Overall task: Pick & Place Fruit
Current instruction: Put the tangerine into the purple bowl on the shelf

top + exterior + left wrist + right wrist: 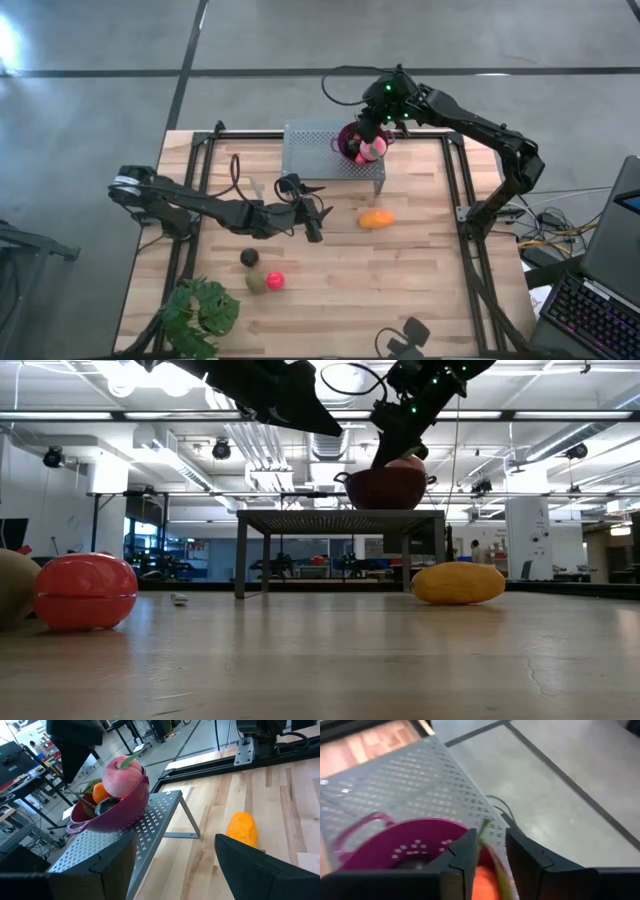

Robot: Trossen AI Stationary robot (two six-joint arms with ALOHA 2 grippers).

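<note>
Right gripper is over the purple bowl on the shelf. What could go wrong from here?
1. The purple bowl sits near the perforated shelf's corner and looks tilted in the left wrist view; a push from the right gripper might tip it off.
2. The pink peach is heaped above the rim, so it could roll out.
3. The left gripper waits near the orange fruit; both arms reaching there may clash.

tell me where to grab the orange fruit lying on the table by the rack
Grip the elongated orange fruit across its narrow middle, coming straight down from above. It lies flat on the wooden table with its long axis roughly side to side and bare wood all round. The left hand looks the closer one.
</note>
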